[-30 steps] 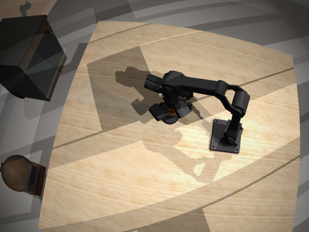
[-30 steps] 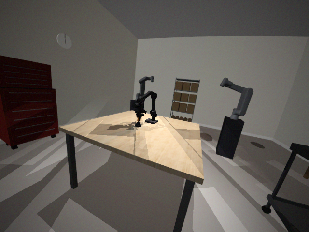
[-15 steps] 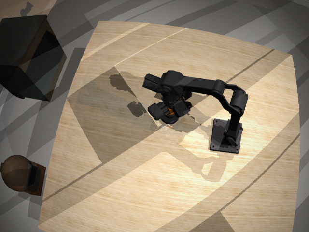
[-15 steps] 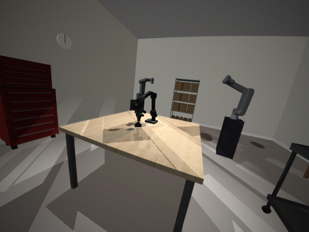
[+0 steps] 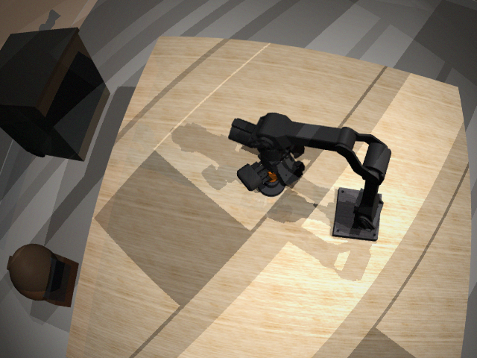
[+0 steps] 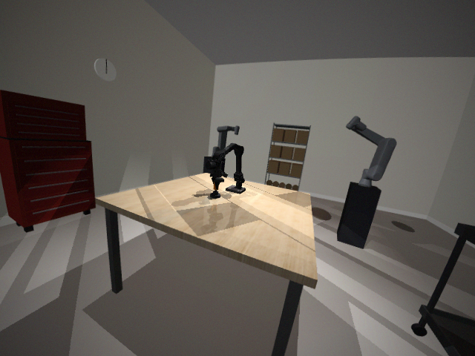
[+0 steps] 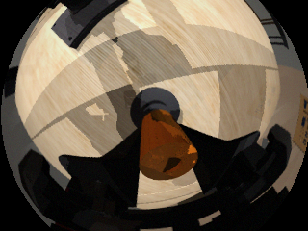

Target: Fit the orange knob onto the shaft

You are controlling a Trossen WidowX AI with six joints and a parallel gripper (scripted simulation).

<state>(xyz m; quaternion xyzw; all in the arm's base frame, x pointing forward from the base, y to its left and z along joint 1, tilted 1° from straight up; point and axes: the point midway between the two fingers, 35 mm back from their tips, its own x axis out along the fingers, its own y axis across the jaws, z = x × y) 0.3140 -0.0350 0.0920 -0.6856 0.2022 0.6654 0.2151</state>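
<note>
The orange knob is between the fingers of my gripper, which is shut on it. The wrist view shows the knob from above as a tapering orange body, its near end wide and its far end over the pedestal. The dark round pedestal stands on the table below the knob. The knob appears to be above the pedestal's disc. The shaft is hidden or too dark to make out, so I cannot tell whether the knob's hole is around it.
The arm's base plate is bolted down to the right of the pedestal in the top view. The wooden table carries the arm and pedestal. Hard shadows cross its top.
</note>
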